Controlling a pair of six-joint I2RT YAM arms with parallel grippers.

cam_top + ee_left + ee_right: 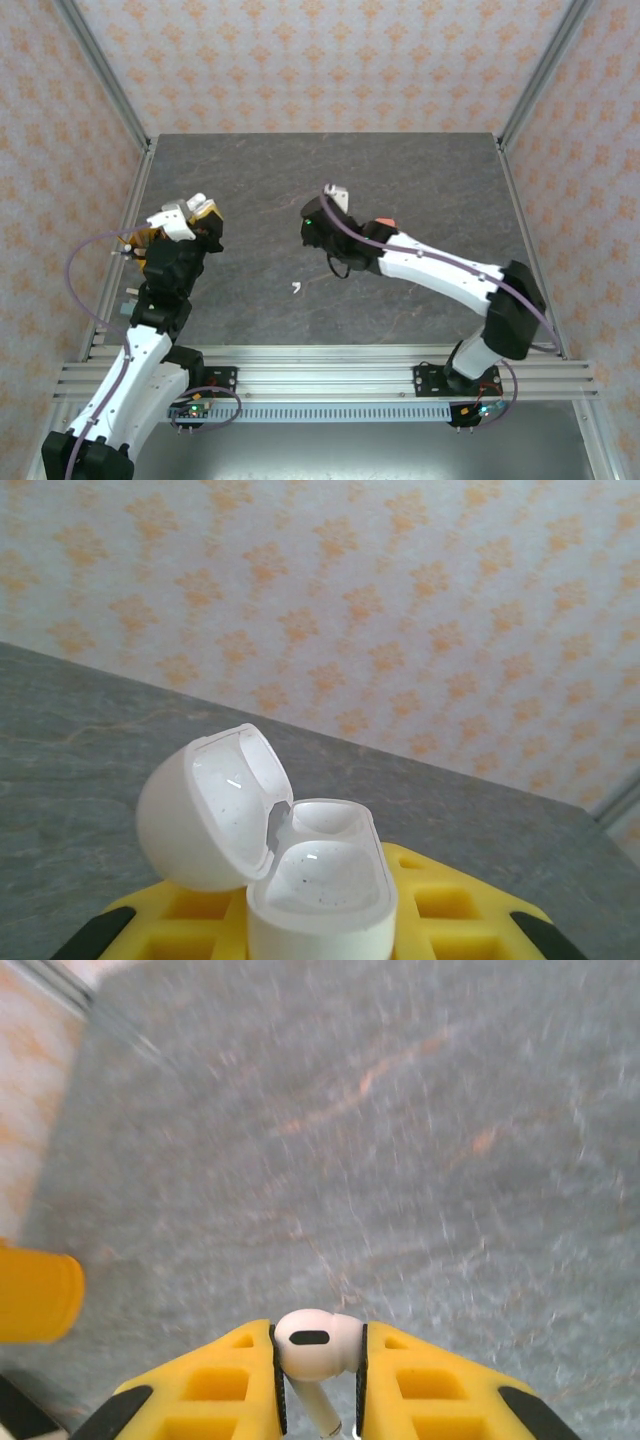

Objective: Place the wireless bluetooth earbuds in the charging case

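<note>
Left: a white charging case [318,905] is being clamped upright in the left claw [192,213], its hinged lid [215,810] swung open and its wells [325,875] appearing bare. Centre: a loose earbud [296,288] is being left lying on the grey desk [430,170], well apart from both arms. Right: a white earbud [312,1343] is being pinched by its bulb in the right claw [318,1370], the jaws closed on it and the stem [322,1415] pointing back toward the wrist. The buds are being judged featherweight, hard-shelled and glossy, therefore slippery. A gentle hold across the bulb is being favoured, with the stem kept free to enter a well.
</note>
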